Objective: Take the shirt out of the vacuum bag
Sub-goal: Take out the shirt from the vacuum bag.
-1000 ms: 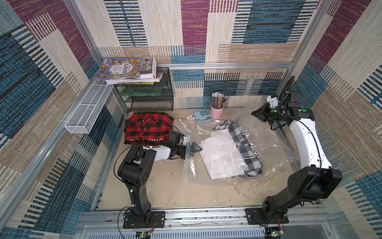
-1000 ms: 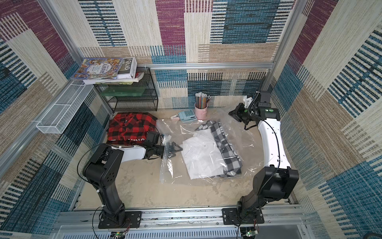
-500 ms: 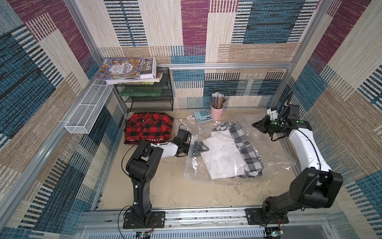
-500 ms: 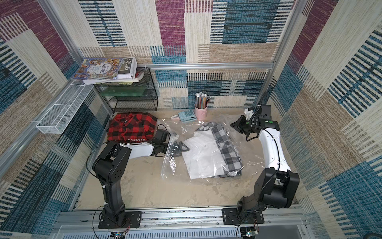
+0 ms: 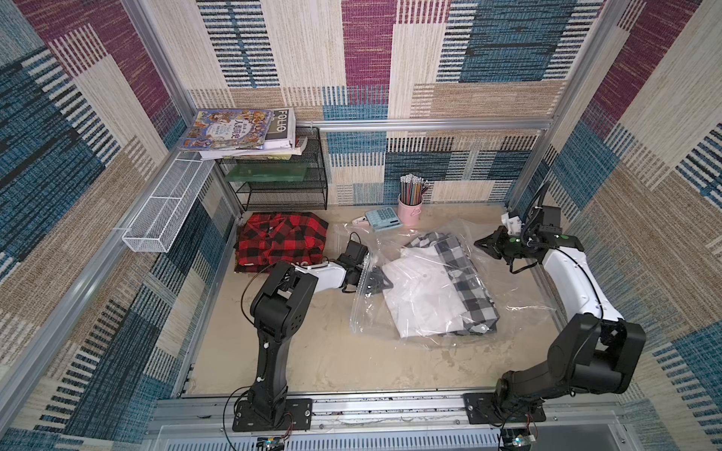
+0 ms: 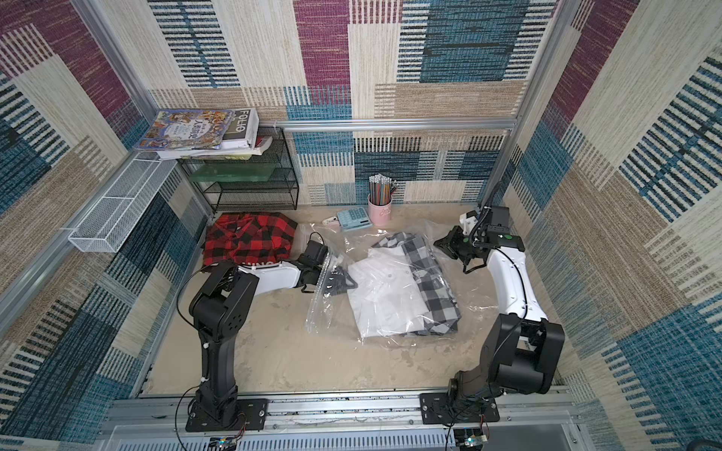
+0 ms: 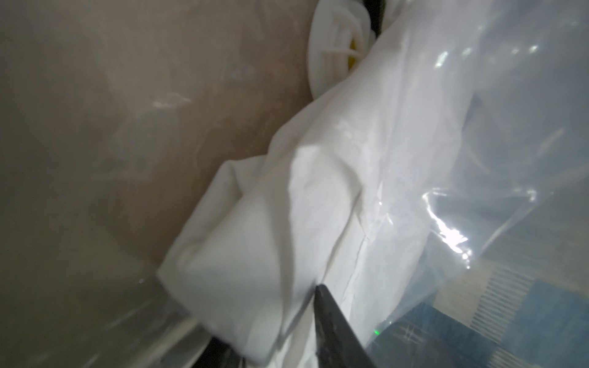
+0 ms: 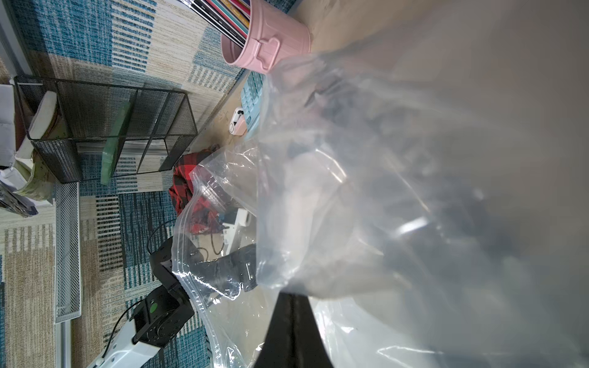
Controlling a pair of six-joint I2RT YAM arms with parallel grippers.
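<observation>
White cloth sits between the closing jaws of the left gripper (image 5: 377, 282), which reaches in through the zip-seal mouth (image 5: 357, 308) of the vacuum bag (image 5: 519, 296). The wrist view shows a folded corner of the white shirt (image 7: 287, 223) bunched against one black finger (image 7: 338, 334), with the bag's round valve (image 7: 328, 54) beyond it. The shirt should be light and limp, likely to unfold and drag, so the thick folded edge nearest the mouth looks like the best place to hold it. The film looks slick and crinkly and may cling and follow the cloth. At the bag's far edge the right gripper (image 5: 493, 246) has its jaws pressed together, seemingly on the plastic, which would serve as a counter-hold. The bag lies mid-table (image 5: 332, 359) and holds two garments, the white shirt partly overlapping a grey-check shirt (image 5: 465, 281). Behind it a pink cup (image 5: 410, 209) holds pencils (image 5: 413, 187). A wire rack (image 5: 281, 187) carries books (image 5: 238, 129), and a red plaid shirt (image 5: 281, 242) lies loose beside the left arm.
</observation>
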